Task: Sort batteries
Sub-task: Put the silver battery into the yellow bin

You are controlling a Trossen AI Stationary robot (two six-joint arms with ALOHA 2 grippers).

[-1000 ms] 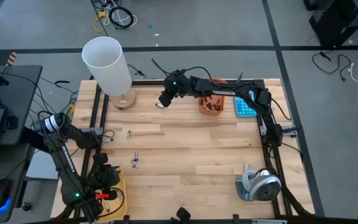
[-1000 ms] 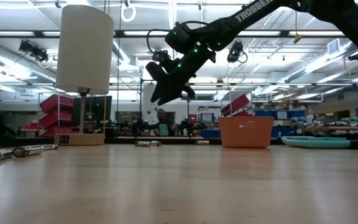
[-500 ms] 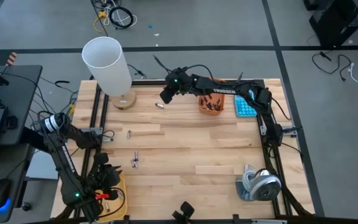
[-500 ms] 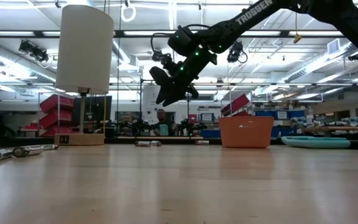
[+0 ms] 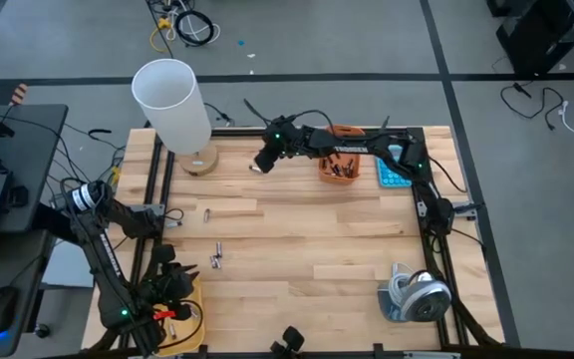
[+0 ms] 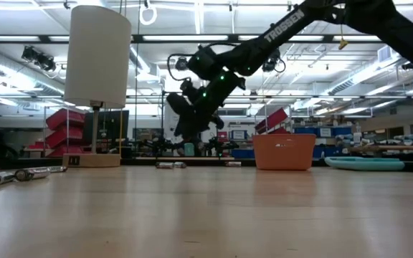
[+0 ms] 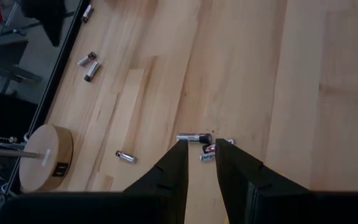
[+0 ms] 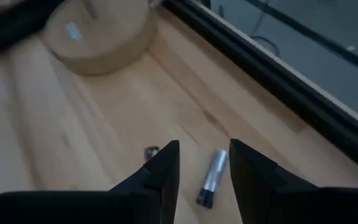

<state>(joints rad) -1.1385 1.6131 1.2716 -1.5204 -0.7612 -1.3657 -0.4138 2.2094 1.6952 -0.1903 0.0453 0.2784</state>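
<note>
The batteries lie scattered on the wooden table. One silvery cell [image 5: 254,170] lies near the lamp base; in the right wrist view this cell [image 8: 211,177] shows between the fingers, with a small one [image 8: 151,151] beside it. My right gripper [image 5: 264,160] [image 6: 185,132] hovers open above it, clear of the table. More cells lie mid-table [image 5: 208,213] [image 5: 216,255]. My left gripper [image 5: 174,280] waits open at the near left corner, and a small cluster of cells [image 7: 199,142] lies just beyond its fingertips. Dark cells fill the orange bin [image 5: 339,166].
A lamp with a white shade [image 5: 171,100] and a round wooden base [image 5: 199,161] stands at the far left. A blue tray [image 5: 393,172] lies beside the orange bin. A grey roll [image 5: 417,295] sits near the right corner, and a yellow tray [image 5: 189,317] by the left arm.
My right gripper drew slightly toward the far edge and the table's right, then came back and dropped lower toward the cell by the lamp base. The batteries have stayed where they were.
</note>
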